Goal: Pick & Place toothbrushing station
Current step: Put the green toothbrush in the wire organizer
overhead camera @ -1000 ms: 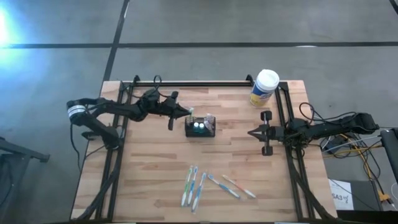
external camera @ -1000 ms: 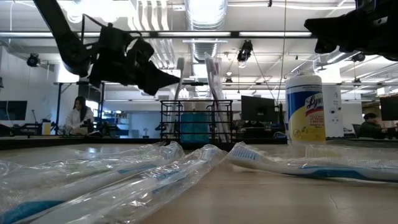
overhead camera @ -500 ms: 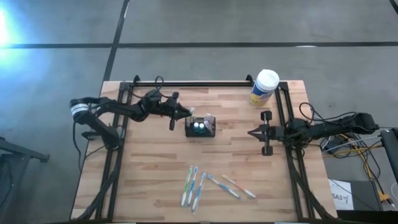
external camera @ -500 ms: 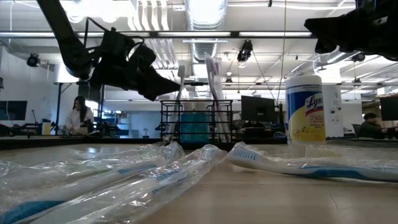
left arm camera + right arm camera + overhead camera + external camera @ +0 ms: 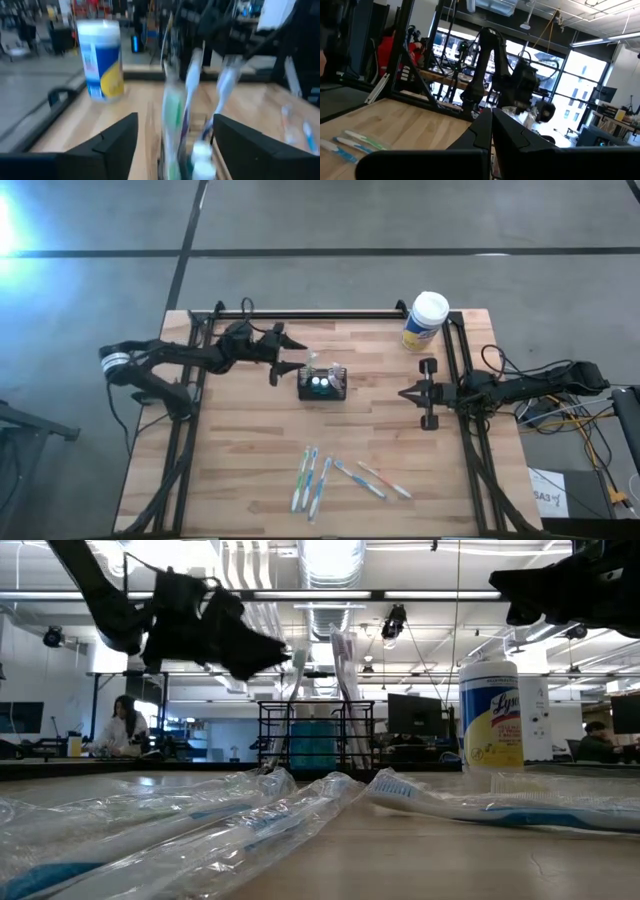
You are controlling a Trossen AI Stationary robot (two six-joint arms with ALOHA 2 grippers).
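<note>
The toothbrushing station, a small black wire-mesh caddy [image 5: 322,384], stands on the wooden table a little behind its middle. Toothbrushes [image 5: 345,670] stand in it, and one wrapped brush [image 5: 291,690] leans out toward the left. My left gripper [image 5: 298,357] hovers open just left of the caddy. In the left wrist view its fingers [image 5: 116,142] stand on either side of the upright brushes [image 5: 192,85] without touching them. My right gripper [image 5: 403,393] waits shut near the table's right side.
A yellow canister with a white lid [image 5: 425,320] stands at the far right corner. Several loose toothbrushes [image 5: 340,477], some in clear wrappers [image 5: 200,820], lie near the front edge. Black frame rails [image 5: 452,360] run along the left, right and far sides. A person [image 5: 125,725] sits in the room behind.
My left gripper has opened and let go of the wrapped toothbrush. It has then risen a little. The brush stays leaning in the caddy.
</note>
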